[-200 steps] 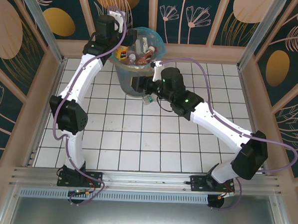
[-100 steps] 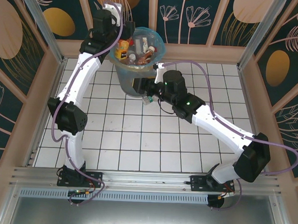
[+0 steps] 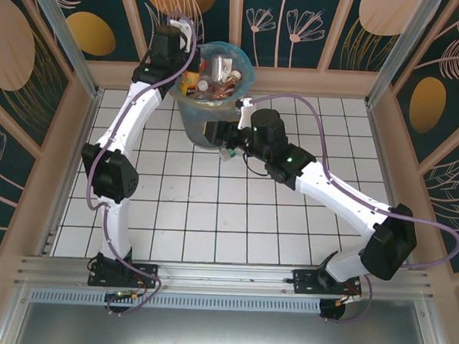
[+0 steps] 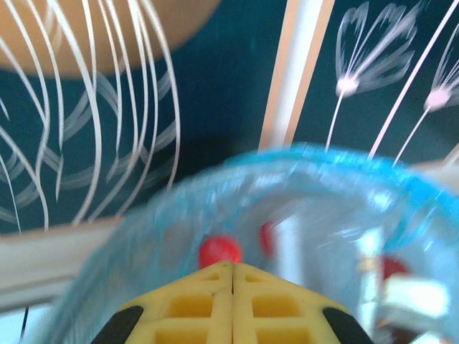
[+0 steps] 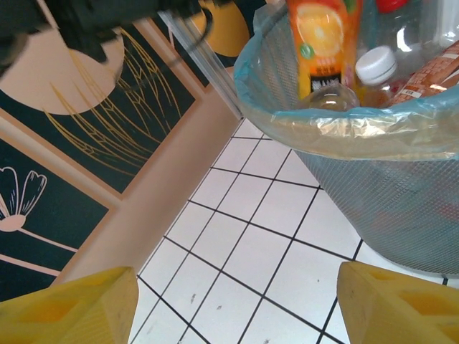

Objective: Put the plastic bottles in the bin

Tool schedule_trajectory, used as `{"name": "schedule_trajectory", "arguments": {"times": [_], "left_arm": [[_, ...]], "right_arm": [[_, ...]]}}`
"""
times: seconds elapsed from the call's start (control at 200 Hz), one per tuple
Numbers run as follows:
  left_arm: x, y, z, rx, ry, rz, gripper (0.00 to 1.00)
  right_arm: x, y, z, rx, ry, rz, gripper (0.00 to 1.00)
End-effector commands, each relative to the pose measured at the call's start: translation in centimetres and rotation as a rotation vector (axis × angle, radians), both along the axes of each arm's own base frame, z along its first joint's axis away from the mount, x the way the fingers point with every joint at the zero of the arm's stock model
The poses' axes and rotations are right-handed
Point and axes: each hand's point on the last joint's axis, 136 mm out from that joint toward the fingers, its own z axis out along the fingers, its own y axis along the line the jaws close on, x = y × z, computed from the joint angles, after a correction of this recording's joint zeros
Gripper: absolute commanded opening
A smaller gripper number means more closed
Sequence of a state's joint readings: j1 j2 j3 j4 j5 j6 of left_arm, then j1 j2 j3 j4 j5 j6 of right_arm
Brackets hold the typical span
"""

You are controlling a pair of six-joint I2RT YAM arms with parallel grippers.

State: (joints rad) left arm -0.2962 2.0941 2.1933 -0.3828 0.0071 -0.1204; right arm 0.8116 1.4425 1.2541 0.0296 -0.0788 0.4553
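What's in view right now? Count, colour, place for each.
bin: one, grey, light-blue bag liner, far middle of the table by the back wall
plastic bottles: several, count unclear, orange, clear and red-brown, white and red caps, most inside the bin, one on the table by its near side
table: one, white tiles with dark grid lines
wall panels: dark teal with flower and orange oval prints, around the table
left gripper: yellow fingers, shut, empty, at the bin's rim
right gripper: yellow fingers, open, empty, high beside the bin's near side
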Motion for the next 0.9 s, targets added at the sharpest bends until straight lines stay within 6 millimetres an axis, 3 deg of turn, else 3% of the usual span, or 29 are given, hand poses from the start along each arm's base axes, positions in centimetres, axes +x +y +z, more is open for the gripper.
{"name": "schedule_trajectory", "arguments": {"times": [0.0, 0.205, 0.325, 0.425, 0.51, 0.621, 0.691, 0.776, 0.896], "left_arm": [[-1.7, 0.7, -5.6, 0.044, 0.158, 0.001, 0.06], [-3.0, 1.3, -8.7, 0.069, 0.199, 0.005, 0.06], [-2.6, 1.0, -7.9, 0.068, 0.188, -0.003, 0.08], [-1.9, 0.7, -5.5, 0.056, 0.15, -0.011, 0.11], [-1.4, 0.4, -2.7, 0.043, 0.108, -0.015, 0.24], [-1.8, 0.5, 3.0, 0.006, 0.001, -0.017, 0.45], [-2.7, 0.8, 6.9, -0.02, -0.072, -0.01, 0.54], [-4.6, 1.3, 10.9, -0.062, -0.151, -0.01, 0.57], [-7.6, 1.3, 12.9, -0.094, -0.191, -0.037, 0.58]], "right_arm": [[-0.3, 0.0, 0.2, 0.025, -0.004, -0.003, 0.74], [-0.2, 0.7, -0.4, 0.028, 0.013, 0.014, 0.74], [0.0, 1.0, -0.2, 0.029, 0.012, 0.02, 0.74], [0.0, 1.0, 0.1, 0.028, 0.009, 0.02, 0.74], [-0.1, 0.8, 0.3, 0.026, 0.006, 0.015, 0.74], [-0.1, 0.2, 0.9, 0.018, -0.013, -0.005, 0.74], [0.0, -0.4, 1.5, 0.01, -0.034, -0.029, 0.75], [0.4, -1.6, 2.2, -0.014, -0.057, -0.088, 0.75], [1.3, -4.2, 2.7, -0.061, -0.083, -0.204, 0.75]]}}
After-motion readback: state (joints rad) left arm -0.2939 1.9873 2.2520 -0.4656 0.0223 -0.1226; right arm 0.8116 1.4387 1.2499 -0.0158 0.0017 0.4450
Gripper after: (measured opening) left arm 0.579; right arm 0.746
